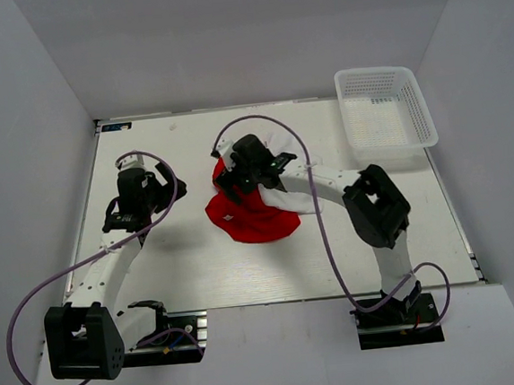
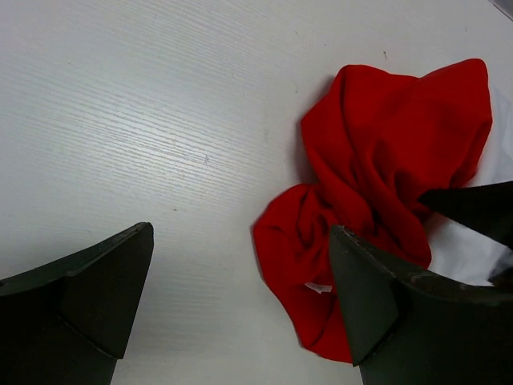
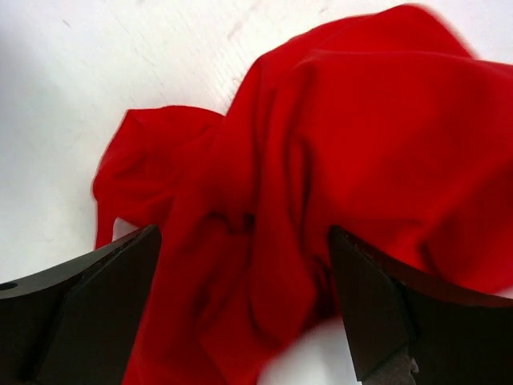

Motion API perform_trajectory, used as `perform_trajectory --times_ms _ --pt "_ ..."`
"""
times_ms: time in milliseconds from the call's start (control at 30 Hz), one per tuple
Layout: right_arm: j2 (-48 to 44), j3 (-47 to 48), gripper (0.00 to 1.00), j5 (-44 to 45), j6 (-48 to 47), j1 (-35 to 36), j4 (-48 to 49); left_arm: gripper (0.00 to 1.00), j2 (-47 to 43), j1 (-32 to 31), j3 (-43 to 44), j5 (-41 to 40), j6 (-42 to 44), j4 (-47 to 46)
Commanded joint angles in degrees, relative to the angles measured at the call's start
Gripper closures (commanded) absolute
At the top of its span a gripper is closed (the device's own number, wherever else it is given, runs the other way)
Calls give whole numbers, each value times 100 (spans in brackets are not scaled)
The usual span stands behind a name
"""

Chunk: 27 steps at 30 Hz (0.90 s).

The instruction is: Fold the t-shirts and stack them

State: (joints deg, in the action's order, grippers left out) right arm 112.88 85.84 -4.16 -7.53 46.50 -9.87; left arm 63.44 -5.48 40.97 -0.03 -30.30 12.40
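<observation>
Both wide apart, empty: left fingers; right fingers above red t-shirt.

A white table with a faint streaked grain fills the middle of the scene, its matte top evenly lit and carrying only soft shadows. Plain pale grey walls close it in on three sides: a back wall, a left wall and a right wall. A white ledge runs along the table's near edge.
</observation>
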Motion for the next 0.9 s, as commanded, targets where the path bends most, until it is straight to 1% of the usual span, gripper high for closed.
perform_trajectory --times_ms 0,33,133,200,267,333,367,400,433,467,500,533,567,600,633,667,700,733,767,833,867 --pt "531 677 10 372 -188 175 -619 0 -200 -15 166 -119 -28 52" --pt "768 853 10 755 -170 201 -691 0 -200 -15 166 -120 -28 104" --pt "1147 1022 10 1206 -126 271 -912 0 -253 -15 166 -120 -28 104" --pt "1254 909 10 1164 -178 298 -920 0 -253 -15 113 -120 -28 52" --pt "1367 847 10 822 -187 351 -868 0 -253 -15 113 -120 -28 52" --pt "1473 838 18 472 -153 412 -842 0 -200 -15 113 -120 -28 52" --pt "1535 846 29 199 -100 465 -780 0 -200 -15 113 -120 -28 52" --pt "1544 838 38 5 -65 474 -728 0 -148 -15 113 -120 -28 52" --pt "1561 846 52 -206 -64 491 -675 0 -148 -15 113 -120 -28 52" --pt "1562 838 67 -625 -56 518 -535 0 -148 37 165 -120 -80 52" --pt "1466 829 93 -638 -47 544 -481 0 -148 38 166 -120 -81 52" --pt "1421 759 100 -569 -21 579 -385 0 -148 38 166 -172 -81 121" --pt "1360 715 100 -481 32 571 -45 0 -209 38 166 -172 -81 122" --pt "1029 671 100 -576 111 579 98 0 -209 38 166 -173 -81 122" --pt "886 601 100 -716 268 492 238 0 -375 38 113 -173 -142 122" --pt "746 400 100 -857 417 457 710 0 -446 38 113 -173 -142 122" --pt "161 311 100 -1197 532 395 888 0 -525 38 43 -173 -142 35" --pt "-10 188 100 -1305 568 299 1273 0 -604 38 -36 -173 -142 -44" --pt "-386 109 100 -1393 621 281 1599 0 -753 38 -37 -173 -142 -45" --pt "-1019 99 100 -1631 709 141 2012 0 -877 38 -107 -173 -195 -98" --pt "-1162 125 100 -1727 848 88 2250 0 -929 38 -107 -173 -195 -98"
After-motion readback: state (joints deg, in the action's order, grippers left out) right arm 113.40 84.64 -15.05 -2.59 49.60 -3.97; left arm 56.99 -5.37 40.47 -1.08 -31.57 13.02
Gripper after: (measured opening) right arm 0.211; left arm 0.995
